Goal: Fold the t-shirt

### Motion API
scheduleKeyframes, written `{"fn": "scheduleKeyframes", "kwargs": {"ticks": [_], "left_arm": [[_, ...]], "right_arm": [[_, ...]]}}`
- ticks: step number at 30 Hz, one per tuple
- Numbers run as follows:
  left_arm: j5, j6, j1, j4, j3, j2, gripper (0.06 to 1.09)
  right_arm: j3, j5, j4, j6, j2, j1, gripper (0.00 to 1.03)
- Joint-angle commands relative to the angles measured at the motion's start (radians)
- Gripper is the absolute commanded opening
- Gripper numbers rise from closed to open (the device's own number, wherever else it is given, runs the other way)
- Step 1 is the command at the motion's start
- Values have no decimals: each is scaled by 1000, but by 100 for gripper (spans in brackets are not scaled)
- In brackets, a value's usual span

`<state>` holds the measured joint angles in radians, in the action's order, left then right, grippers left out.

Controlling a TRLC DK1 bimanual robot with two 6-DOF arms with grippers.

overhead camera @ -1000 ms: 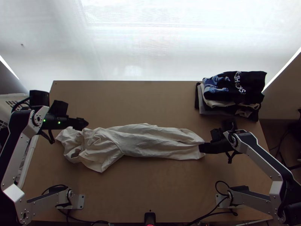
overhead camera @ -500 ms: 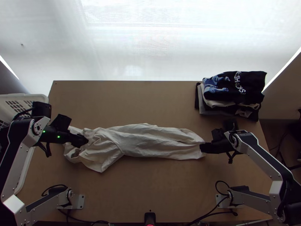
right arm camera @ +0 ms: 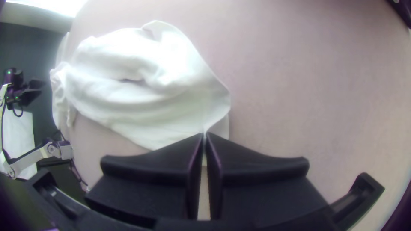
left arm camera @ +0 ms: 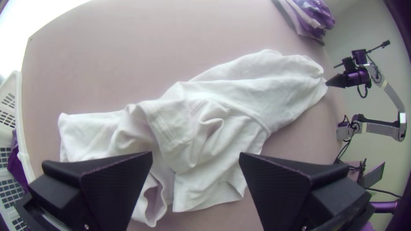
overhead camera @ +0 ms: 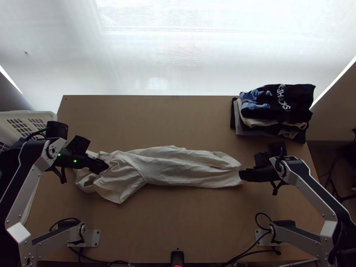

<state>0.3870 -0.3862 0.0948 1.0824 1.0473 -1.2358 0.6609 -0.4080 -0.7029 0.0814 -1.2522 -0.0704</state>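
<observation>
And here's your t-shirt (overhead camera: 178, 168), lying across the middle of the counter (overhead camera: 178, 218), a long, loose bundle with its long axis running from your left side to your right! The right end narrows to a fairly smooth stretch of body; the left end is all bunched folds, with what looks like a sleeve lying over it. At that smooth right end, your right gripper (right arm camera: 204, 136) has its jaws pressed together on the edge of the cloth, so that end is pinned. Now look left: your left gripper (left arm camera: 195, 158) hangs over the bunched end, jaws wide, nothing between them, cloth running out beneath and ahead of the tips. That's the relation that matters! The left jaws are the nearer ones to those crumpled folds by a long way, and the rest of the shirt stretches away from them, straight toward the right jaws. The next move probably wants the left side down onto the bunched part, closing on a proper layer. Watch it, though: with fabric heaped like that, you could easily pinch one loose ruck and leave the layers beneath behind.
</observation>
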Motion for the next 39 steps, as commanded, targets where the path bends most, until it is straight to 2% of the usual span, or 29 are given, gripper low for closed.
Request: {"fn": "scheduleKeyframes", "kwargs": {"ticks": [1,19,23,24,35,36,37,38,39], "left_arm": [[15,1,-7,-84,-12,-14,104],[15,12,60,-76,-18,-119,103],[15,3,46,-76,-26,-117,87],[16,3,45,-76,-27,-117,86],[18,0,34,-82,-38,-119,86],[24,-3,29,-84,-44,-117,82],[35,-6,23,-93,-55,-116,61],[66,-8,22,-122,-69,-103,24],[84,-6,26,-162,-87,-83,10]], "right_arm": [[0,0,0,1,25,1,3],[-17,1,0,-2,68,12,3],[-15,1,0,-2,69,12,3],[-15,1,0,-2,71,12,3],[-17,1,0,-2,82,12,3],[-18,1,0,-2,83,14,3],[-18,1,0,-2,86,14,3],[-20,1,0,-2,89,15,3],[-18,1,0,-3,91,18,3]]}}
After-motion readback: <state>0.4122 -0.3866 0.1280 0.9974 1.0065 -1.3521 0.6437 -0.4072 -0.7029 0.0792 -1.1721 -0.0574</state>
